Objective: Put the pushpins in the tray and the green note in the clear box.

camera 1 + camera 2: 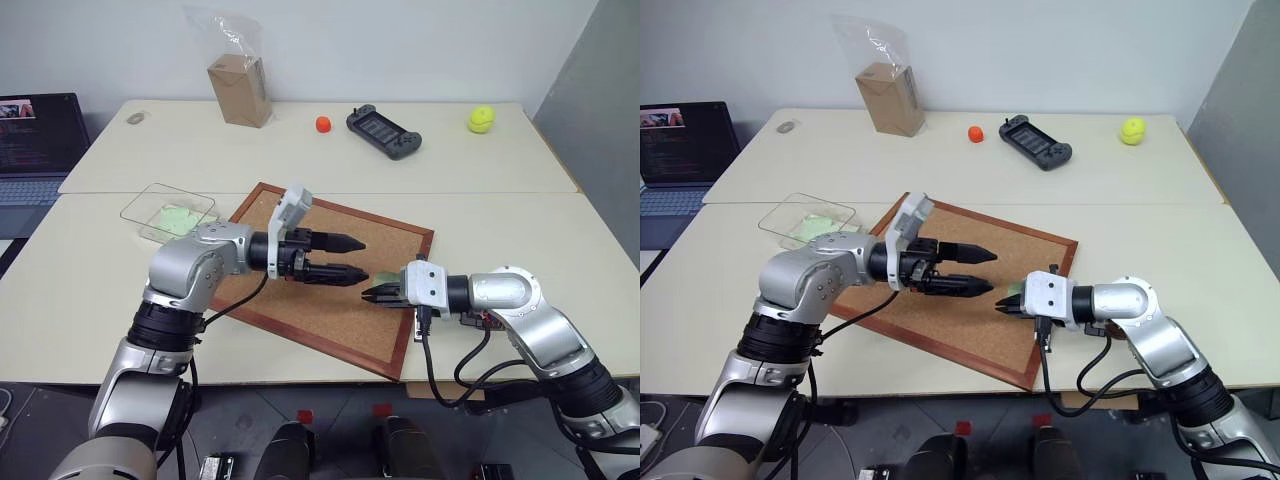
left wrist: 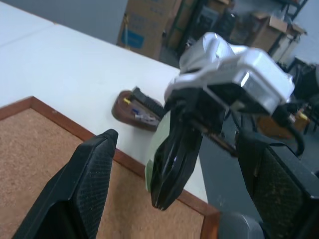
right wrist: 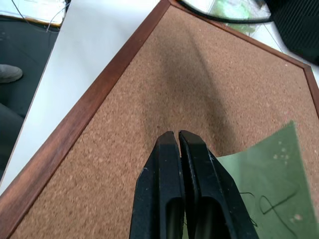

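Left gripper [image 1: 360, 259]: ribbed black fingers spread apart, holding nothing, above the corkboard [image 1: 300, 320] (grainy cork, dark wood frame).
Right gripper [image 1: 366, 294]: smooth black fingers pressed together on a thin pale green note [image 3: 269, 169], near the board's right edge.
Clear box [image 1: 150, 205]: transparent, rounded corners, far left, green paper inside.
Tray [image 2: 137, 110]: reddish-brown oval dish holding small pushpins [image 2: 133, 111], right of the board.

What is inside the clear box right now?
The clear box holds pale green paper, apparently notes. How many sheets, or anything beneath them, cannot be told.
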You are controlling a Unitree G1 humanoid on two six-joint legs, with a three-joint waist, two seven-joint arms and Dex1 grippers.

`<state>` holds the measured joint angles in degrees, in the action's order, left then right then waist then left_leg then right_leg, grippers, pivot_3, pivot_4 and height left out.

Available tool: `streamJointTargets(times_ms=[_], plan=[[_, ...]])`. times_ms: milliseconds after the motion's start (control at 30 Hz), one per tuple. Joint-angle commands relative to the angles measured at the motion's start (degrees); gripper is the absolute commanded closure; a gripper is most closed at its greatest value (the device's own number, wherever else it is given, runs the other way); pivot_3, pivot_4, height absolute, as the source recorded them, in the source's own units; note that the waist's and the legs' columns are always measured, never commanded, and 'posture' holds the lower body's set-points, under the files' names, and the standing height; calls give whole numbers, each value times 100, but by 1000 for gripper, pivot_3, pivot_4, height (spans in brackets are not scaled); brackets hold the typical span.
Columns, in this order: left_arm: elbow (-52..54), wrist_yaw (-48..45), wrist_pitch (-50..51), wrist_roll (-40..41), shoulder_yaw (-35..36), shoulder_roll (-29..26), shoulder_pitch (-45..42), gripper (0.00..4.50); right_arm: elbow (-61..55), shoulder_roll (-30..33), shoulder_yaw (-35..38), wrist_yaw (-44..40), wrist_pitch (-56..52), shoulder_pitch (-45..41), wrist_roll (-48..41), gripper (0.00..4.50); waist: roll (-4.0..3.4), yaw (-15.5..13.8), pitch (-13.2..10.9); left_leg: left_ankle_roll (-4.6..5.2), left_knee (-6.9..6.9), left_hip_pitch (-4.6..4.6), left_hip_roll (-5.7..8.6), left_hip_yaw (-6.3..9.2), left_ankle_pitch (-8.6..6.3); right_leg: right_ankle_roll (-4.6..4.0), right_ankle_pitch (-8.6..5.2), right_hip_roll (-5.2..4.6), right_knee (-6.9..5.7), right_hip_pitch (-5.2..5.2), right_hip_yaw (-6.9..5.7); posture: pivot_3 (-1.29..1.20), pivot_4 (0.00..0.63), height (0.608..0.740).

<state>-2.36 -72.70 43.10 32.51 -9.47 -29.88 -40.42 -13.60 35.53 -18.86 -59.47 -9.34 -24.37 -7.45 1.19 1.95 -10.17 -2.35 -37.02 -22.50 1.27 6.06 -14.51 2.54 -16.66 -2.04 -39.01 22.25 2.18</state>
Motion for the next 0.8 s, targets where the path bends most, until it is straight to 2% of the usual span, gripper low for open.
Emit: streamJointTargets(times_ms=[33, 433, 600, 800], plan=[[43, -145, -284, -125, -124, 1, 7, 530, -314, -47, -30, -55, 21, -141, 18, 4500, 0, 0, 0, 0, 0, 0, 0, 1, 0, 0, 0, 0, 0, 0, -1, 0, 150, 740], [-349, 2, -632, -459, -215, 307, -40, 530, -444, -100, -178, -107, 129, -203, 122, 4500, 1, -5, 0, 1, 0, -2, 1, 1, 0, 0, 0, 0, 1, 0, -2, 0, 150, 740], [-281, 4, -572, -407, -195, 406, -21, 1279, -463, -106, -201, -114, 147, -200, 145, 4500, 1, -4, 0, 1, 0, -1, 0, 1, 0, 0, 0, 0, 1, 0, -2, 0, 150, 740], [-238, -9, -534, -391, -214, 422, -10, 2413, -455, -114, -210, -109, 157, -193, 151, 4500, 1, -4, 0, 1, 0, -1, 0, 2, 0, 0, 0, 0, 0, 0, -2, 0, 150, 740]])
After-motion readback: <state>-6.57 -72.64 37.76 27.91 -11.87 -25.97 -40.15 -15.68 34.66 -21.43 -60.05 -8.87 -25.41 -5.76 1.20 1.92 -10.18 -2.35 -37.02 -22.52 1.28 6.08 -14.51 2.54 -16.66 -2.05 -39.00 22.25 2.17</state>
